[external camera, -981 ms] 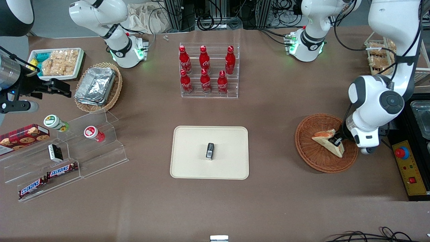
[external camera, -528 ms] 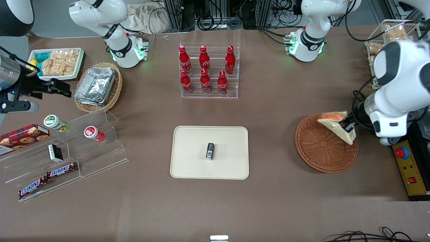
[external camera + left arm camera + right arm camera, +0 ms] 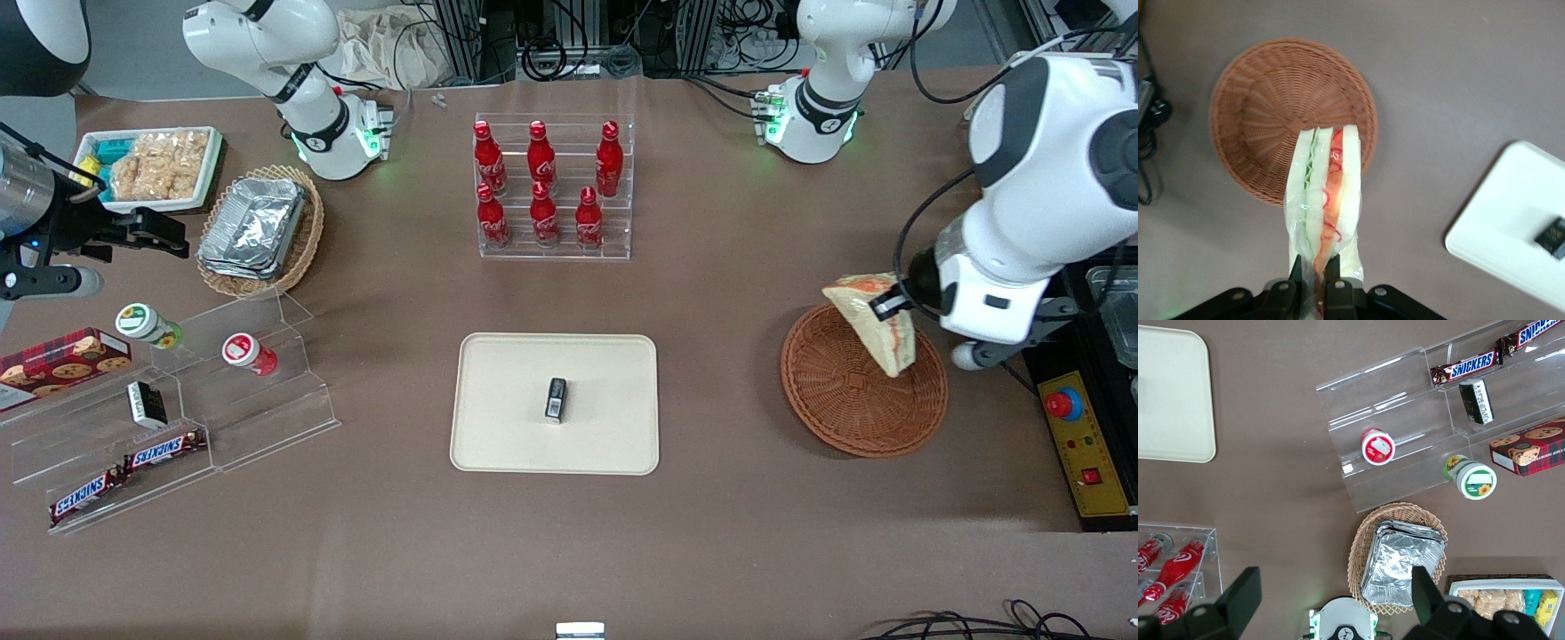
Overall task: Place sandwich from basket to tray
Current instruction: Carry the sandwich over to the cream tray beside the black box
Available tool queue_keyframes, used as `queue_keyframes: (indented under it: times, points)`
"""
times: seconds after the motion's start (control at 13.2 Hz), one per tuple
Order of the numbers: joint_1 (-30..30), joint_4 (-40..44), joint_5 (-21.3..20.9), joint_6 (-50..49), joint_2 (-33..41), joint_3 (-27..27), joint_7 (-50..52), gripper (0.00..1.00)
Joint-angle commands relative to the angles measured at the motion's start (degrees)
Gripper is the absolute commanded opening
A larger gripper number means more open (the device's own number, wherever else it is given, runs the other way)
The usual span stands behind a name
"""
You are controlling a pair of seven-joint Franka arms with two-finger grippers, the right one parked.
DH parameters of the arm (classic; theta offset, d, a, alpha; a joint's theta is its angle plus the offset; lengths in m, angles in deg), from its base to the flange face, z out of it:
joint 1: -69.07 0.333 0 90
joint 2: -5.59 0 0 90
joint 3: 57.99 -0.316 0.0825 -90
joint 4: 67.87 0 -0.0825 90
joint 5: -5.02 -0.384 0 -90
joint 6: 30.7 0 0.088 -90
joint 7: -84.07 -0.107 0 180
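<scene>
Clearly the sandwich [image 3: 873,322] is a soft, light thing: a wedge of pale bread in clear wrap, its filling showing along one edge, and it would likely squash or slide under a hard squeeze, so a gentle hold on the bread faces near one end looks right (the wrap may be slippery). The gripper [image 3: 1315,288] has it just so, its fingers [image 3: 1333,270] pressed close together on the narrow end with only the sandwich's thickness between them. The wedge hangs in the air above the basket [image 3: 845,411], clear of the weave, tilted with its filling edge outward. The tray [image 3: 498,444] lies well apart, toward the parked arm's end, with a small dark packet [image 3: 556,399] resting near its middle.
</scene>
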Motion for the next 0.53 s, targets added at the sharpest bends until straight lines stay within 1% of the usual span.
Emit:
queue_keyframes:
  times: [0.0,0.08,0.15,0.3,0.45]
  points:
    - [-1.7,2.7,-2.4,0.5,-1.8,5.6,-1.3,0.00]
    - [-3.8,2.8,-5.2,2.3,-3.4,6.5,-1.7,0.00]
    - [-6.2,3.8,-7.2,3.2,-5.0,6.7,-1.6,0.00]
    - [-9.8,4.9,-7.9,6.5,-9.1,6.7,-1.5,0.00]
    - [-10.9,5.0,-7.4,11.0,-11.7,6.8,-1.5,0.00]
